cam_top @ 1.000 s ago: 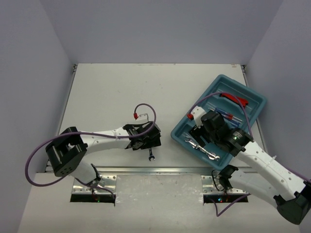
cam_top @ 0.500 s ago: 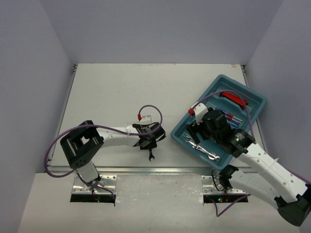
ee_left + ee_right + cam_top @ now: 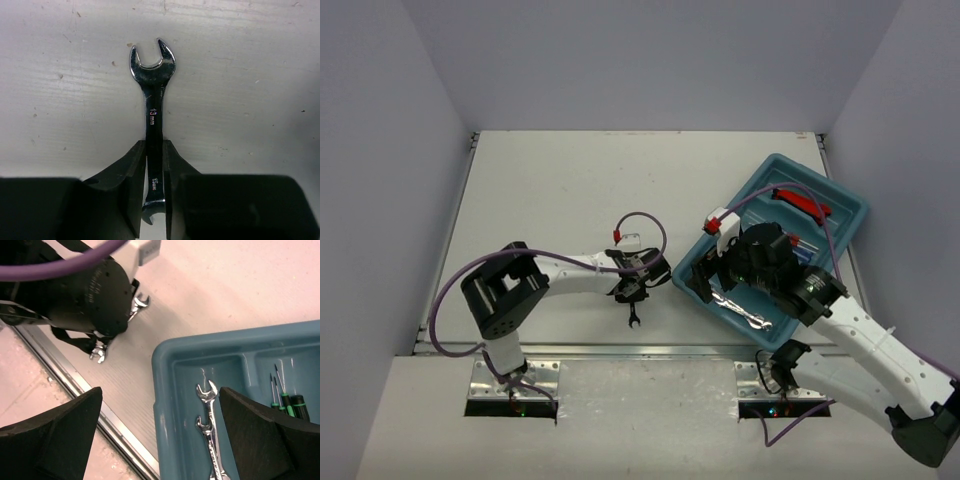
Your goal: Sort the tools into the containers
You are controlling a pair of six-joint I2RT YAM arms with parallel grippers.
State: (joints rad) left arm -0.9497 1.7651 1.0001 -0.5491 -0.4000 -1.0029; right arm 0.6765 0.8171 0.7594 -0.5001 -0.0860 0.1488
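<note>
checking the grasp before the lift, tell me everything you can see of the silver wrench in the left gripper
The silver open-end wrench is a slim, polished metal bar with a forked open head at each end and small size markings stamped on its shank. It lies flat on, or just above, the scuffed white table; I cannot tell which. The left gripper is shut on its lower shank, black fingers pressing both edges, one head pointing clear beyond them.

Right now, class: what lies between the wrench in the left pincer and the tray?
Only bare table separates wrench and tray; the top view shows it.
</note>
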